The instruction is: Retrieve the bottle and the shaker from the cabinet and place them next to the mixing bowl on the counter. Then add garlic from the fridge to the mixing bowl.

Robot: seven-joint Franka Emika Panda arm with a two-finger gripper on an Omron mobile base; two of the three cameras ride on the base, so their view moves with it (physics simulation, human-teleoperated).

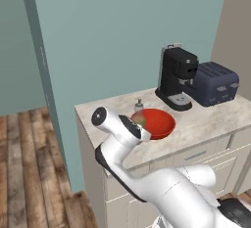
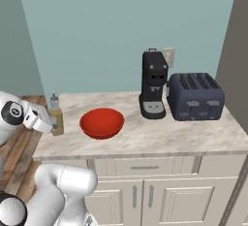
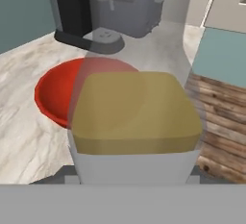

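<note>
1. Where the beige marbled counter [image 2: 184, 135] ends at its left, the bottle [image 2: 56, 115] of yellowish-olive liquid stands upright near the edge; the tool [image 2: 47, 121] is clasped about its lower body, its white hand touching the bottle's side.
2. Just to the right of the bottle in the right base view sits the red mixing bowl [image 2: 101, 122]; the two are close but not touching.
3. From the left base view, the bottle's pale cap [image 1: 139, 105] peeks above the arm, by the bowl's far-left rim.
4. Seen along the hand, the bottle's yellow body [image 3: 137, 112] looms large and close, with the red bowl behind it.
5. Farther along the counter a black coffee machine [image 2: 154, 84] stands against the teal wall [image 2: 121, 31]; a dark blue-grey toaster [image 2: 195, 96] sits just beside it.
6. Below the counter run cream panelled drawers and doors [image 2: 160, 191]; wooden floor [image 1: 24, 168] shows at the left.
</note>
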